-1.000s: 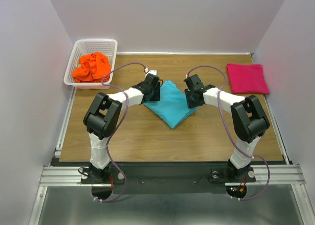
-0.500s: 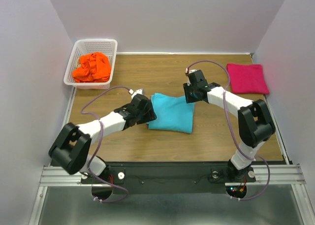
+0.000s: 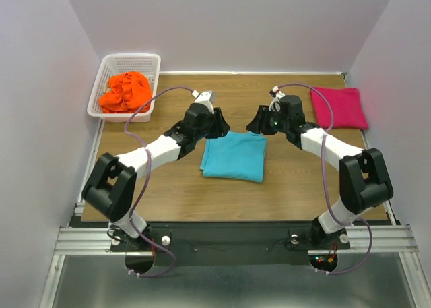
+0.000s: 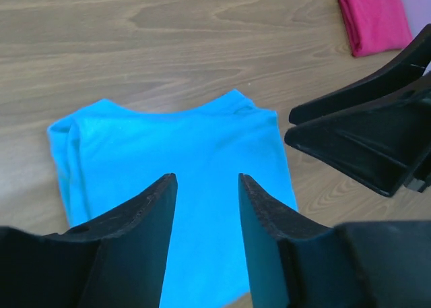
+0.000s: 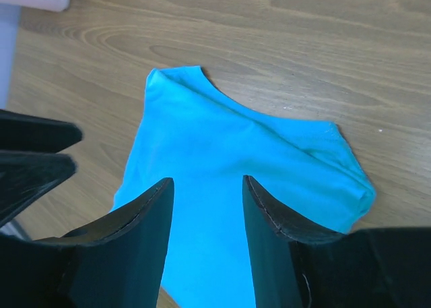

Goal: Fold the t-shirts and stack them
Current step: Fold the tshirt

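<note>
The turquoise t-shirt (image 3: 234, 156) lies folded in a rough rectangle in the middle of the table, also seen in the left wrist view (image 4: 175, 146) and the right wrist view (image 5: 236, 153). My left gripper (image 3: 217, 126) hovers over its far left corner, open, with nothing between the fingers (image 4: 207, 180). Over the far right corner my right gripper (image 3: 258, 124) is open too and holds nothing (image 5: 205, 181). The magenta t-shirt (image 3: 338, 107) lies folded at the far right. The orange t-shirt (image 3: 125, 91) is crumpled in the basket.
The white lattice basket (image 3: 128, 56) stands at the far left corner of the wooden table (image 3: 168, 187). White walls close in the table on the left, back and right. The two grippers face each other closely over the turquoise shirt's far edge.
The turquoise shirt went from a diamond held between both grippers to a flat folded rectangle. Both grippers have let go. The left swung out to the near left, then back to the far edge.
</note>
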`<state>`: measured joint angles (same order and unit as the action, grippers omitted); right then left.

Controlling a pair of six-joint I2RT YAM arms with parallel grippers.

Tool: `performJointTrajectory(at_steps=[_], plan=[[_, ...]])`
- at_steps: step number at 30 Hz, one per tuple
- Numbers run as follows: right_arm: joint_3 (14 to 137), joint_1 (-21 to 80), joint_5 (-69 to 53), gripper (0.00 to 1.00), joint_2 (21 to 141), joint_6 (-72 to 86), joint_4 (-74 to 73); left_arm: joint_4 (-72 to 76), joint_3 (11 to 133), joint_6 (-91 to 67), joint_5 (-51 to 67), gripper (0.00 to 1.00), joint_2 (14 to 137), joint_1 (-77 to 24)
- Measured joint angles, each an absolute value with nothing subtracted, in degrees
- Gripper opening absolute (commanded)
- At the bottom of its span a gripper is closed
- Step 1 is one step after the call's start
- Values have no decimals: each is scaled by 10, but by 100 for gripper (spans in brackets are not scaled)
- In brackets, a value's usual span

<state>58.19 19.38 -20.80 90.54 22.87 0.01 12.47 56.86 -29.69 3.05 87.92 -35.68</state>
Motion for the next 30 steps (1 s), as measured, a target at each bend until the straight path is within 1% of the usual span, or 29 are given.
performJointTrajectory(at_steps=[3,11,16,17,18,21,22,25,27,30], plan=[[563,174,-254,49,934,259,55,144,591,-284,52,45,939,-348],[530,142,-311,48,1039,299,156,162,604,-284,83,42,1084,-274],[526,125,-331,48,1079,302,184,176,622,-287,95,43,1098,-254],[527,123,-336,49,1079,301,185,174,622,-287,96,44,1098,-254],[527,123,-340,49,1077,300,185,173,622,-287,96,50,1098,-254],[528,123,-342,50,1060,295,167,163,611,-287,95,61,1079,-255],[528,123,-342,50,1049,293,158,153,599,-289,91,69,1057,-258],[528,123,-346,51,996,289,130,121,563,-288,62,78,973,-267],[526,123,-346,52,945,286,115,102,548,-285,32,82,909,-283],[515,124,-342,54,881,279,101,87,535,-281,-10,82,848,-310]])
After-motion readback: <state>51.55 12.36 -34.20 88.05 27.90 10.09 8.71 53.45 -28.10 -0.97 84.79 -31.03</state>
